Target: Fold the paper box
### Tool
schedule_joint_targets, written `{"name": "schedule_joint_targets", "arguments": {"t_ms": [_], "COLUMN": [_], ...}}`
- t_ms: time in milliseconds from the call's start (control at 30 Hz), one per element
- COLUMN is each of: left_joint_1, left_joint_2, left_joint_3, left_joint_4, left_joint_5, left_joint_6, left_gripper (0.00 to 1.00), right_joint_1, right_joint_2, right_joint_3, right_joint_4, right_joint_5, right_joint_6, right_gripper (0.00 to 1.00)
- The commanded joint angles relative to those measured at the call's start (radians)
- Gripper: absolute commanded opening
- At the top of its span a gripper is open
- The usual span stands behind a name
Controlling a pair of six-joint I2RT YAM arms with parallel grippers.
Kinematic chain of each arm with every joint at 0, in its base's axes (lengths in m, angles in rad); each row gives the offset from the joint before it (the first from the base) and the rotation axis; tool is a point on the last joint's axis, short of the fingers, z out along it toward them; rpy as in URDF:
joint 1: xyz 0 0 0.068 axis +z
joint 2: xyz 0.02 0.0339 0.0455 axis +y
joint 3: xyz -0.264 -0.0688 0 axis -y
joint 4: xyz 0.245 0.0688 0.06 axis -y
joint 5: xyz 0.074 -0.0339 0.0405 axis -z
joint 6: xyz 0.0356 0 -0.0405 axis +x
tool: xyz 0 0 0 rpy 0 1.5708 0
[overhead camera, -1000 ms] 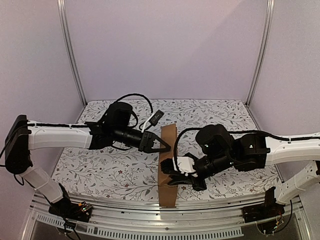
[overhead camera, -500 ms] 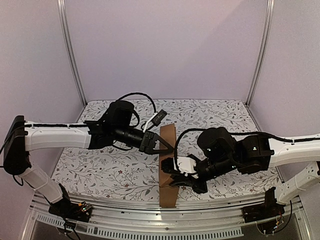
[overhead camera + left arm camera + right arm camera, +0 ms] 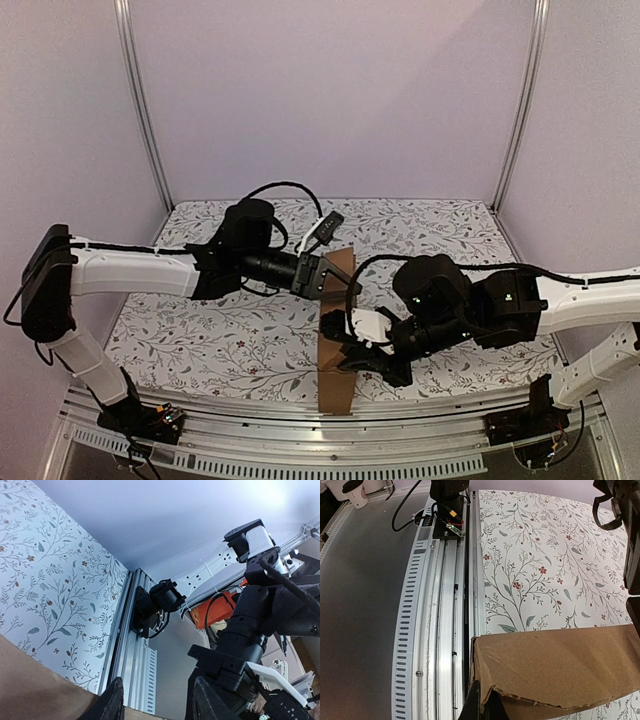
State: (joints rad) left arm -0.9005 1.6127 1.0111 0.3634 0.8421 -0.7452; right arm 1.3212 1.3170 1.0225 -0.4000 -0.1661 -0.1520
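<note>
- Item: paper box [image 3: 336,385], standing on edge at the middle of the desk's [image 3: 200,330] near edge.
- Anchor: right end effector [image 3: 343,345], pressed together, pinching the cardboard; I'd keep it firm.
- Free: left end effector [image 3: 340,284], fingers spread at the far top edge, gripping nothing; I'd seat it squarely before pressing.

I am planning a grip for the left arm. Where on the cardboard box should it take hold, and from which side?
Probably the far top edge of the box, approached from the left. It stands on edge, narrow from above, so that edge fits between two fingers. The right gripper holds the near part; the open left gripper is beside the far part.
</note>
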Motion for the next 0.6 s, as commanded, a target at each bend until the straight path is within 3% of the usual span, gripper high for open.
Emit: {"name": "schedule_joint_targets", "arguments": {"t_ms": [0,367,567], "left_joint_1": [-0.009,-0.009,-0.012], "left_joint_2": [0.076,0.099,0.092], "left_joint_3": [0.027,-0.022,-0.064], "left_joint_4": [0.031,-0.006,-0.023], "left_joint_5": [-0.001,-0.015,-0.045], "left_joint_6": [-0.006,0.027,0.043], "left_gripper": [0.45,0.41,0.38], "right_joint_1": [0.007,0.022,0.047], "right_joint_2": [0.026,0.019,0.027], "right_joint_3": [0.005,0.011,0.007], "right_joint_4": [-0.080,-0.097,-0.093], "right_joint_5": [0.016,0.005,0.033], "right_joint_6": [0.028,0.068,0.121], "right_gripper": [0.00,0.01,0.17]}}
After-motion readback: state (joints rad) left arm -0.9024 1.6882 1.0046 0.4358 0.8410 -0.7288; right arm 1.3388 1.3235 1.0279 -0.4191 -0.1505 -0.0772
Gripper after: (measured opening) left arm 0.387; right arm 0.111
